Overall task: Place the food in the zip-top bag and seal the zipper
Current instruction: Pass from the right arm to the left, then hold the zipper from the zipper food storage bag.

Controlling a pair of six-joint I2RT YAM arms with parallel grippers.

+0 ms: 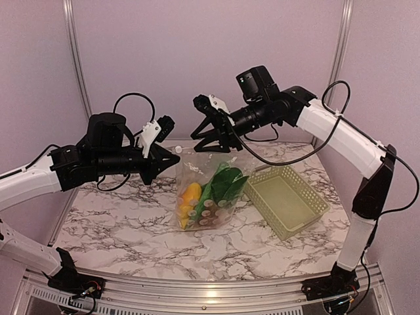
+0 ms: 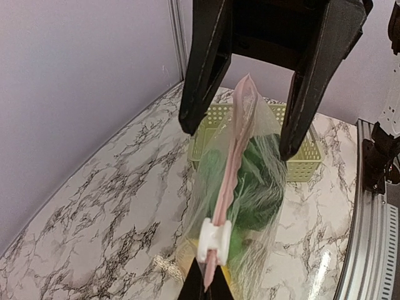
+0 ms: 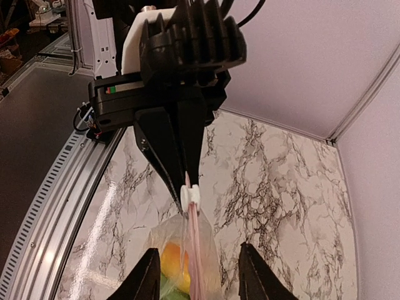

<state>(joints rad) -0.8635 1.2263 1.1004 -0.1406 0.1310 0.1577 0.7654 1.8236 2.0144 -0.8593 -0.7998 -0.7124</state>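
Found the desk [image 1: 125, 226] carrying a pale green basket [image 1: 287, 199] toward its right edge and, just beside that near the middle, the zip-top bag [image 1: 197, 174], upright, its bottom seemingly resting on the marble. Saw the food [image 1: 223, 184] inside it: green leaf, yellow and orange pieces, something brown low down. Judged the loading done and the sealing the step in hand, still near its start. Noted the left gripper [image 1: 167, 161] pressed together on the left end of the zipper [image 2: 232, 153], holding the top edge up. Noted the right gripper [image 2: 237, 139] spread, straddling the zipper's far end without clamping it. Traced the zipper's long axis left to right across the desk, from one gripper to the other, with the bag's mouth pointing up. Spotted the whitish slider [image 2: 214, 240] right against the left gripper's tips. Took the strip for not yet joined along its length, without certainty. Reckoned the next move called for bringing the right gripper left and closing it on the zipper by the slider, to go on sealing the bag.
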